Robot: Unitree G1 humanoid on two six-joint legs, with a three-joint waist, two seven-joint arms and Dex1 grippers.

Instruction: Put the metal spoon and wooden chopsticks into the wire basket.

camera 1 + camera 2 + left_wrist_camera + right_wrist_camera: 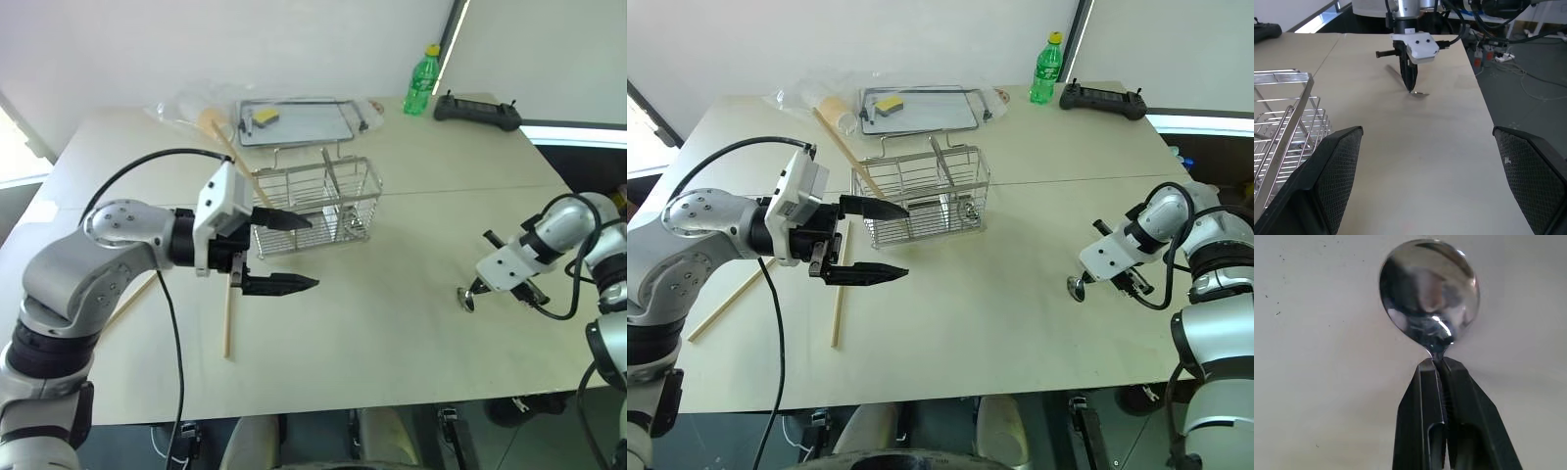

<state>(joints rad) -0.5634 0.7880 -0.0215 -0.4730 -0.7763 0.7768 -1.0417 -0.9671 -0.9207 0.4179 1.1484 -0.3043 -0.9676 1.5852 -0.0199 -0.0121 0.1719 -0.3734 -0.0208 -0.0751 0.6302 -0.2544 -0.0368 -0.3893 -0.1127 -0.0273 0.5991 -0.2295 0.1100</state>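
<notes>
Right gripper (1442,363): clamped on your metal spoon (1430,293) neck, for lifting | left gripper (294,253): wide open, empty, waiting beside wire basket (318,201)

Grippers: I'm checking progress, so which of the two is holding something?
The right gripper, shut on the metal spoon at the neck below its bowl. The left gripper hangs open and empty near the wire basket.

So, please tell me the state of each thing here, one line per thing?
metal spoon: on the table, neck pinched by the right end effector.
right end effector: shut on the spoon.
left end effector: open, empty, beside the basket.
wire basket: upright.
wooden chopsticks: two flat on the table, apart, outside the basket; one leaning in the basket.
green bottle: upright, capped.
</notes>
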